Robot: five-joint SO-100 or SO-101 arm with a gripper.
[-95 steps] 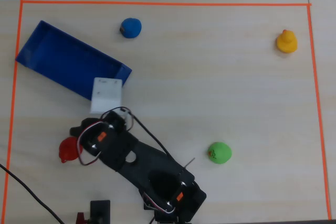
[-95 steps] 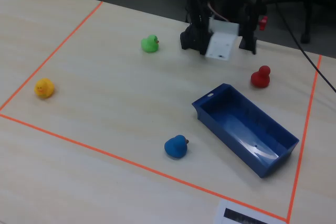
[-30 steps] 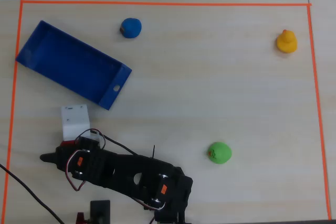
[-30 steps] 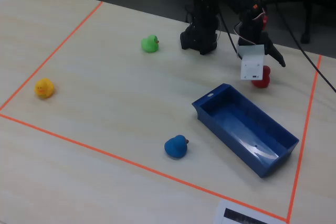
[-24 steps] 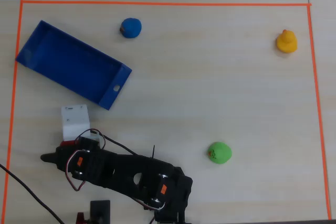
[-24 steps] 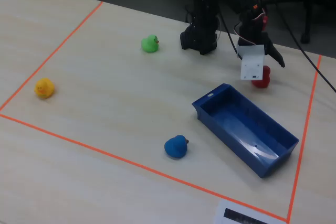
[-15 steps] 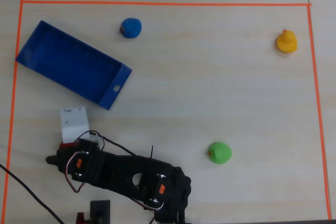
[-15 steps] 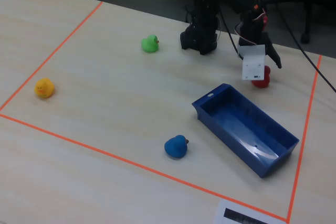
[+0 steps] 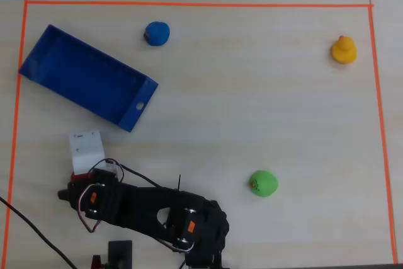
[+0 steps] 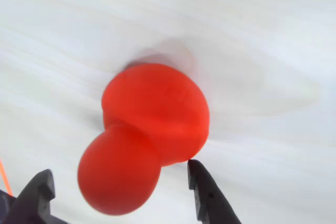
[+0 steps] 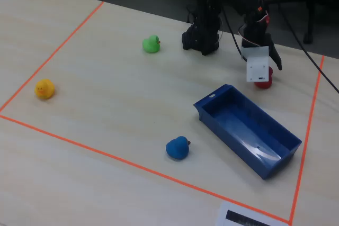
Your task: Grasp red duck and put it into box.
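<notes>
hovering over red duck (image 10: pixel 152 135), hand (image 10: pixel 121 192) spread apart, fingertips flanking the duck's head in wrist view, not clamping. sitting on desk (image 9: pixel 252 105) near box (image 11: pixel 246 130), duck mostly hidden beneath the white wrist block in fixed view.

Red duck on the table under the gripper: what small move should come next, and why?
Probably lower a little further, then close. In the wrist view the red duck sits on the table between the two open fingertips of the gripper, which only reach its near end. The box is empty.
</notes>
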